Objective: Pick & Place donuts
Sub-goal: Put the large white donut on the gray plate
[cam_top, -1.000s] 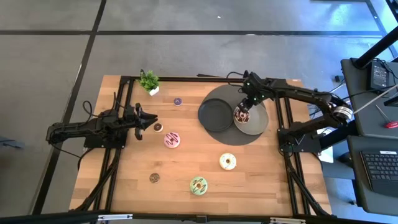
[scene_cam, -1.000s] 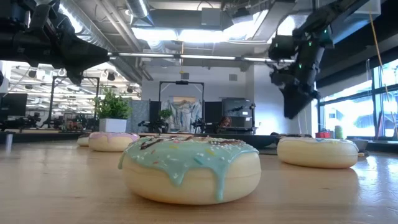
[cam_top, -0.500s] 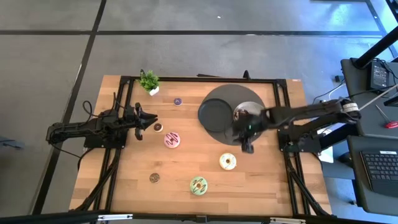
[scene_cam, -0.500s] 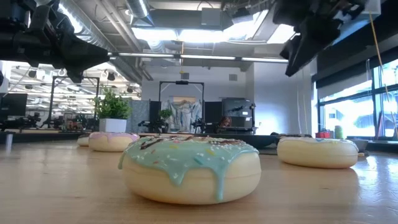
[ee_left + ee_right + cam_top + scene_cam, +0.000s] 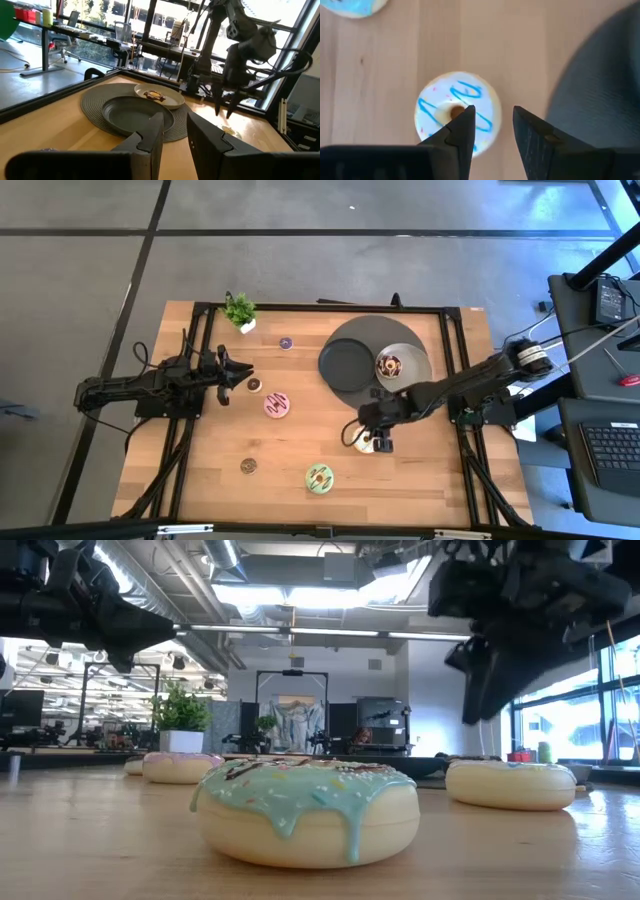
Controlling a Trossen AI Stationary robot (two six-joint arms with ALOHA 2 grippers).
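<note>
One tool, the right [image 5: 375,442], has swung from the plates to above the cream donut [image 5: 456,113], fingers spread.

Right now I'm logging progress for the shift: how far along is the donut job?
Done: one chocolate donut lies on the light plate. In hand: the right gripper, open and empty, hangs over the cream donut. Left: the pink donut, green donut and three minis sit on the table. The left gripper waits, open, near one mini.
</note>
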